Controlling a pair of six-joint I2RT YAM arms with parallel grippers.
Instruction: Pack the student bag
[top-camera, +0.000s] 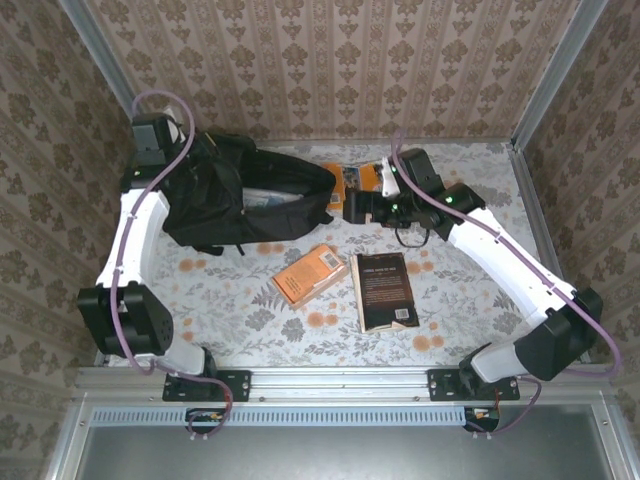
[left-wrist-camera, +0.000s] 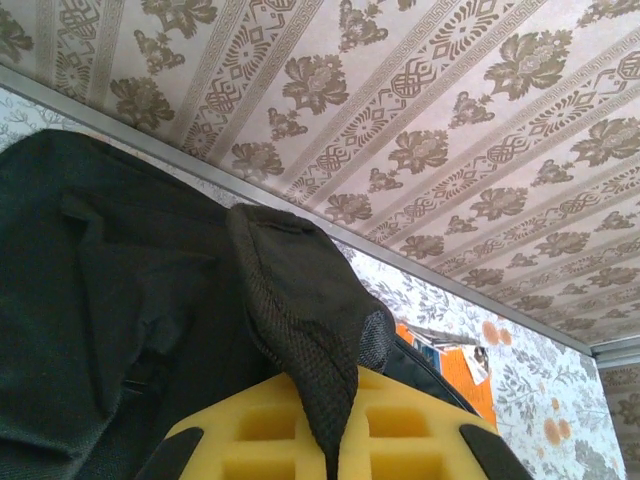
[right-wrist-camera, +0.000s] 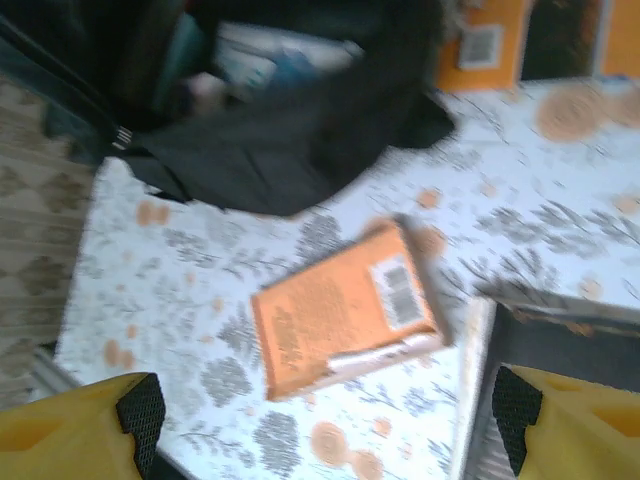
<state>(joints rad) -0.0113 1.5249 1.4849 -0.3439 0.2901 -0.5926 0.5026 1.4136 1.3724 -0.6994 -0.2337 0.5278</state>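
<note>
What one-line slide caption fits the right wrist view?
Open right gripper frames the orange book, with the open student bag beyond.

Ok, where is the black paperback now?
Top view: the black paperback lies flat right of centre, beside the orange book, nearer the arm bases than the student bag.

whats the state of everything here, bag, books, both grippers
student bag: open, lying on the table, items inside
left gripper: shut on the student bag's mesh fabric
right gripper: open, empty, above the table
orange book: closed, flat, barcode side up
black book: closed, flat, barcode side up
far orange book: lying by the bag, partly hidden by the right arm
</note>
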